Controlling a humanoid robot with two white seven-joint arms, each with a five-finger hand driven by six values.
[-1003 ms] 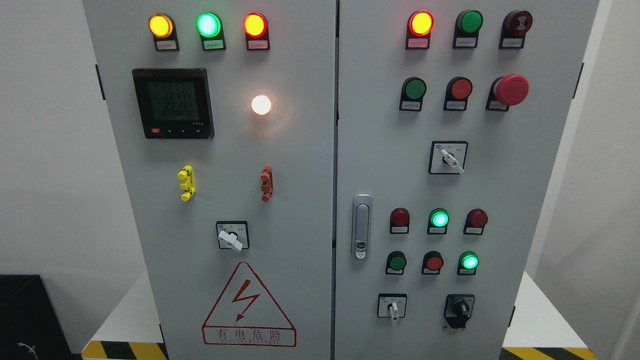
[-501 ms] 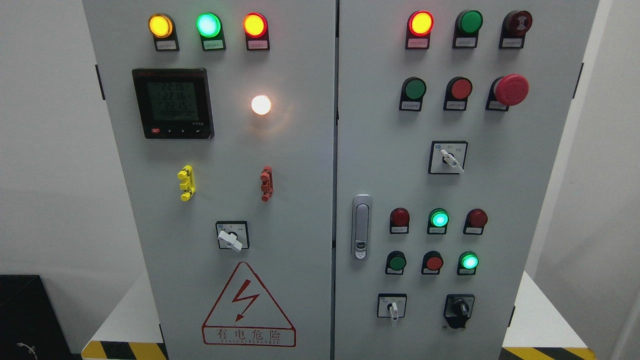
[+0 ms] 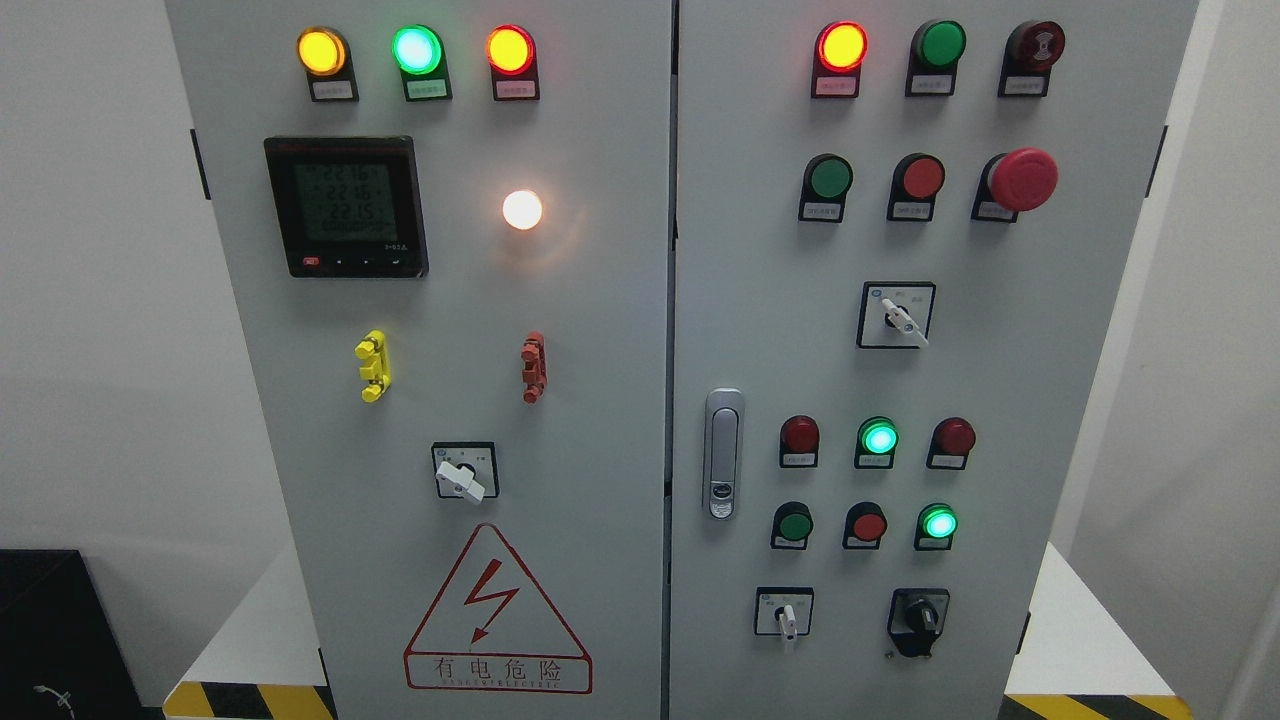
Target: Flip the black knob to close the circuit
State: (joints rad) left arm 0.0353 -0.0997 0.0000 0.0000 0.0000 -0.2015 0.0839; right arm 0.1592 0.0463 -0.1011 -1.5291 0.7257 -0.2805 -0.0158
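Neither of your hands shows in the head view, so you cannot tell whether their fingers are apart or together; the reach has not begun. Your target, the black knob (image 3: 917,620), sits at the lower right of the right door (image 3: 1000,400), just right of a white-handled switch (image 3: 786,615) and below a lit green lamp (image 3: 938,523). It looks easiest to reach from the right. Come in square to the door and pinch the knob's raised grip on both sides before you turn, so it doesn't slip. Its pointer seems to hang down and slightly left, though the detail is too small to be sure. Keep your fingers clear of the white switch and the red button (image 3: 867,525) above. Stay well below the big red mushroom button (image 3: 1022,180).
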